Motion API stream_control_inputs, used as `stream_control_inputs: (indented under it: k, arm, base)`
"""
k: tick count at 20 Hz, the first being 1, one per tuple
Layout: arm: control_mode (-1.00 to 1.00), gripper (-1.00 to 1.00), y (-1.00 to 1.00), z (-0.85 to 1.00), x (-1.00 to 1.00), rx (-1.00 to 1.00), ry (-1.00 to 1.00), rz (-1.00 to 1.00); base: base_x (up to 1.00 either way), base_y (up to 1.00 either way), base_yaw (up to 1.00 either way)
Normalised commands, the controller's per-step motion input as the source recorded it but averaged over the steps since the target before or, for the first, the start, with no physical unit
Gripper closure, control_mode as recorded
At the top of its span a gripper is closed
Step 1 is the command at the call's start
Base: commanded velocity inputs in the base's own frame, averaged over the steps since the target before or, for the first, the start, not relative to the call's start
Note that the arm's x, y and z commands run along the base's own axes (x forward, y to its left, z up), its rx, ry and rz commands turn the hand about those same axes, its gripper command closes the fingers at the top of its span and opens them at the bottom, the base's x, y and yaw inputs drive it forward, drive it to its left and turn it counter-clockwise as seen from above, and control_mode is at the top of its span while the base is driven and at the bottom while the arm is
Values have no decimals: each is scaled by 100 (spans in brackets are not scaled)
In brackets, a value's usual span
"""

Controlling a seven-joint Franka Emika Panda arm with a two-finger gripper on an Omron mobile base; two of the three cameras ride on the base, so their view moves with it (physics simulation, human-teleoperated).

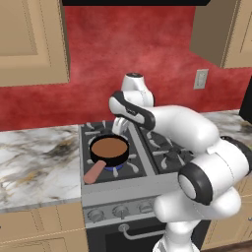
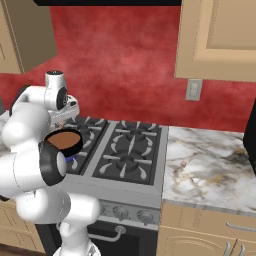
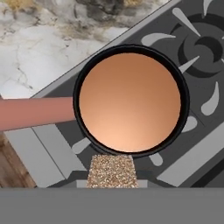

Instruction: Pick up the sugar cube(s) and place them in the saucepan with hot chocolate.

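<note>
The saucepan (image 1: 109, 147) is small, round and black, full of brown hot chocolate, and sits on the stove's front left burner with its salmon-pink handle (image 1: 93, 172) pointing toward the front left. My gripper (image 1: 119, 126) hangs just above the pan's rear rim. In the hand view the saucepan (image 3: 130, 101) is seen from straight above, and a speckled tan sugar cube (image 3: 112, 171) sits close to the camera at the bottom centre, held in the gripper. The finger tips themselves are hidden. From the right base view the saucepan (image 2: 65, 140) is partly behind my arm, below the gripper (image 2: 62, 120).
The black stove (image 2: 131, 150) has grey grates and knobs along its front. Marble counter (image 1: 34, 162) lies to its left and more counter (image 2: 210, 165) to its right. Wall cabinets (image 1: 29, 39) hang above, and an outlet (image 2: 193, 90) is on the red wall.
</note>
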Motion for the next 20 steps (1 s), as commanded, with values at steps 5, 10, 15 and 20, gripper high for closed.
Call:
stream_control_inputs:
  k: [5,10,15,20]
  arm:
    - [-100,100,0,0,34,0,2,0]
    - [-100,100,1,0,51,0,4,0]
    - [-100,100,25,0,36,0,5,0]
    - [-100,100,32,0,27,0,4,0]
  base:
    - [0,0,0]
    - [0,0,0]
    - [0,0,0]
    - [0,0,0]
